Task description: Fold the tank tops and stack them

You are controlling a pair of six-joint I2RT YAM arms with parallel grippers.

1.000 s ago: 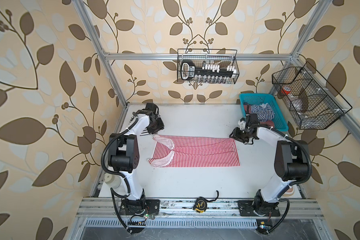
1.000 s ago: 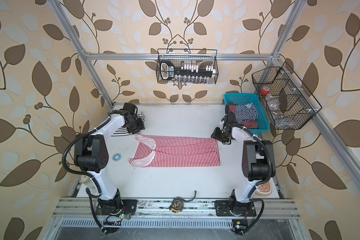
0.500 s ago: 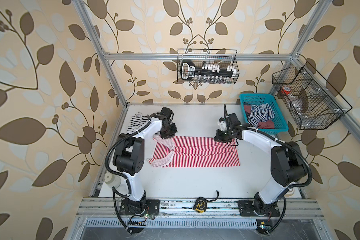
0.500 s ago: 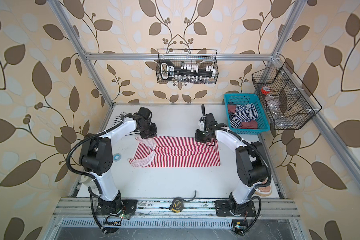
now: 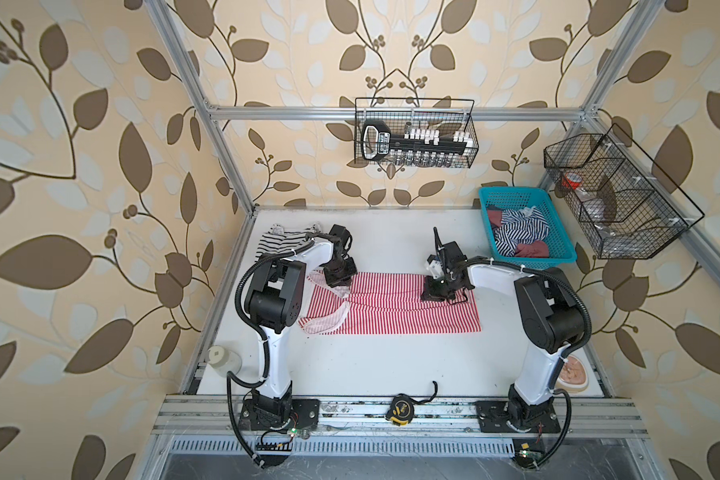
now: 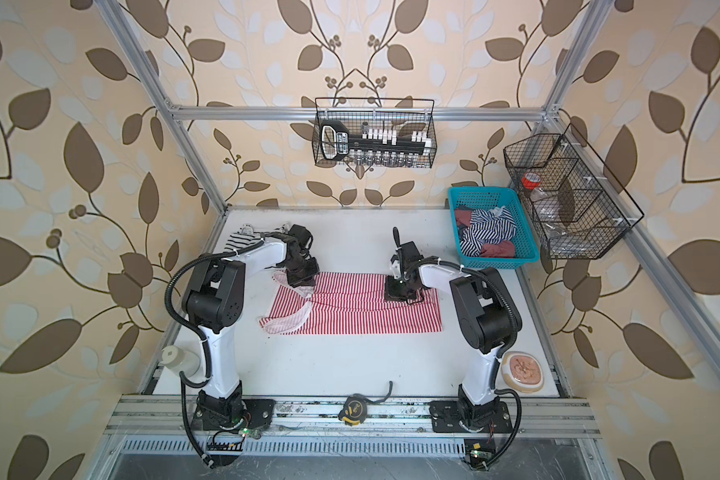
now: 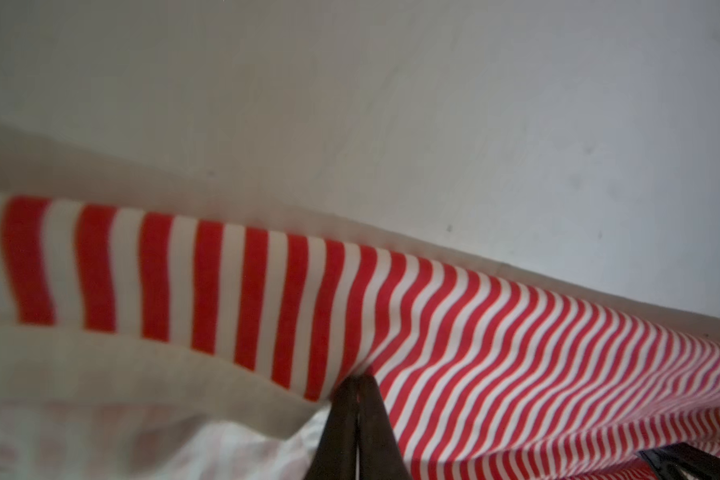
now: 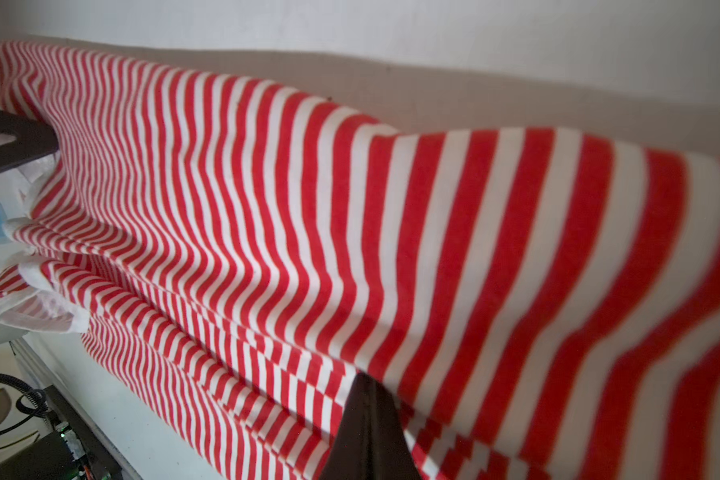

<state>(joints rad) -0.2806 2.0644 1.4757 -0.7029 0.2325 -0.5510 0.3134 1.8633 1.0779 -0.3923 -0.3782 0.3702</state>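
Since a second ago, your left gripper (image 5: 339, 284) and right gripper (image 5: 434, 296) have moved inward; both now pinch fully closed on the red-and-white tank top (image 5: 391, 318), inward of its far edge, spread across the middle of the table (image 5: 371, 365).

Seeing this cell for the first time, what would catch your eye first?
The red-and-white striped tank top lies spread across mid-table, with the left gripper and right gripper both shut on the cloth inward of its far edge. Beyond that, a turquoise basket holding a crumpled navy-striped top sits at the far right corner.
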